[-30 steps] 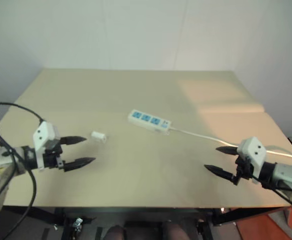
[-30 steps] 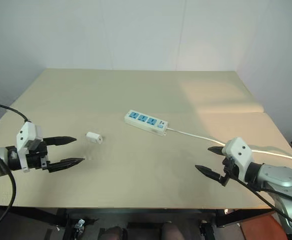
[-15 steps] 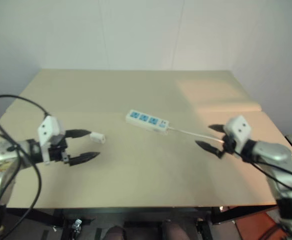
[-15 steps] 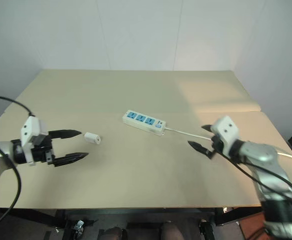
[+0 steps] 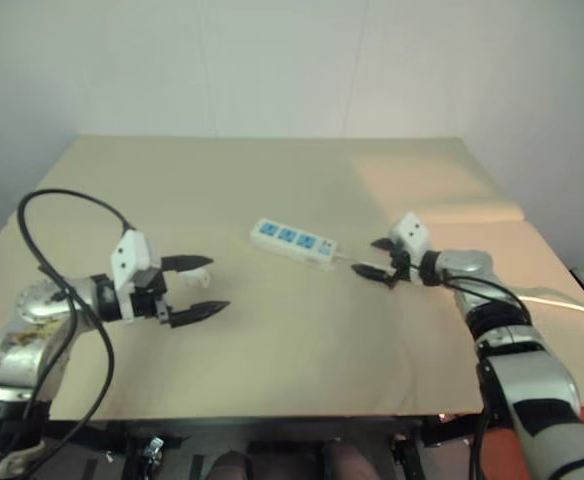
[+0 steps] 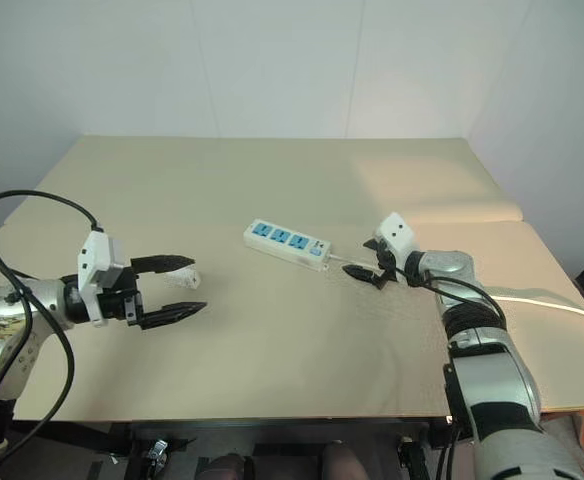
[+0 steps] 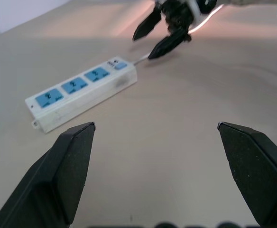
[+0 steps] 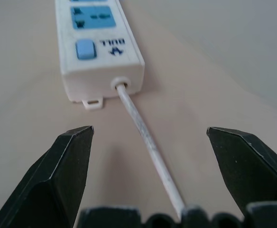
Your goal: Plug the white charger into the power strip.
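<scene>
Beige tabletop (image 6: 272,370): our left claw (image 6: 184,288) spread wide, empty, near white charger (image 6: 185,279); right claw (image 6: 364,259) spread, empty, over power strip (image 6: 287,243) cord (image 8: 148,142).

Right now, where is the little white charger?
In the head views, the white charger lies on the table's left half, beside the left gripper's open fingers, well left of the power strip.

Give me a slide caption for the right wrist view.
Open right end effector straddling the thin white cord just behind the power strip.
</scene>
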Controlling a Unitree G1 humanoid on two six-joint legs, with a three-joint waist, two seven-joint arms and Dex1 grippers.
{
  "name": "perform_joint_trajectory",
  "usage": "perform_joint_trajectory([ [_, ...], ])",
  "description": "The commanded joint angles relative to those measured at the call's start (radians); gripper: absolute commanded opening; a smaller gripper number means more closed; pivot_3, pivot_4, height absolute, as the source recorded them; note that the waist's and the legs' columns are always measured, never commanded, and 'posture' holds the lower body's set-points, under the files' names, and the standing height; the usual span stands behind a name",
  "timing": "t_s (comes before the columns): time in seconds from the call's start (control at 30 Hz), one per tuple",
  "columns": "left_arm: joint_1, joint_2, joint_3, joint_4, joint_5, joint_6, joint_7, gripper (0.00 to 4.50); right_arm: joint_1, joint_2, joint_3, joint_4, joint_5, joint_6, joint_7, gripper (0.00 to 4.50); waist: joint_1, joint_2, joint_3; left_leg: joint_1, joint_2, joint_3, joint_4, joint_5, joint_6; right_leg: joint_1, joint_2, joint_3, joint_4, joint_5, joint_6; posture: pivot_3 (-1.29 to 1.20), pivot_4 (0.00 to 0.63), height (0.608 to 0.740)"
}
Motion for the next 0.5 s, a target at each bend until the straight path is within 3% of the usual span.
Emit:
perform_joint_trajectory([
  [0.03, 0.000, 0.021, 0.030, -0.039, -0.002, 0.004, 0.019, 4.50, -0.055, 0.007, 0.030, 0.073, -0.072, -0.046, -0.024, 4.48, -0.002, 0.000, 0.000, 0.000, 0.000, 0.000, 0.000, 0.000, 0.000, 0.000, 0.000, 0.000, 0.000, 0.000, 0.000, 0.00, 0.150, 0.740],
  [0.07, 0.002, 0.022, 0.033, -0.042, -0.002, 0.007, 0.024, 4.50, -0.064, 0.013, 0.035, 0.090, -0.086, -0.043, -0.034, 4.48, -0.003, 0.000, 0.000, 0.000, 0.000, 0.000, 0.000, 0.000, 0.000, 0.000, 0.000, 0.000, 0.000, 0.000, 0.000, 0.00, 0.150, 0.740],
  [0.17, 0.006, 0.027, 0.040, -0.054, -0.012, 0.010, 0.028, 4.50, -0.092, 0.034, 0.012, 0.122, -0.070, 0.009, 0.003, 3.92, -0.010, 0.000, 0.000, 0.002, 0.000, 0.000, 0.000, 0.000, 0.000, 0.001, 0.000, 0.000, 0.001, 0.000, -0.001, 0.00, 0.150, 0.740],
  [0.5, 0.018, 0.027, 0.027, -0.058, 0.001, 0.002, 0.036, 4.50, -0.111, 0.041, 0.018, 0.118, -0.098, 0.004, 0.000, 0.38, -0.019, 0.000, 0.000, 0.001, 0.000, -0.001, 0.000, 0.000, 0.000, 0.001, 0.001, 0.000, 0.001, 0.000, -0.001, 0.00, 0.150, 0.740],
])
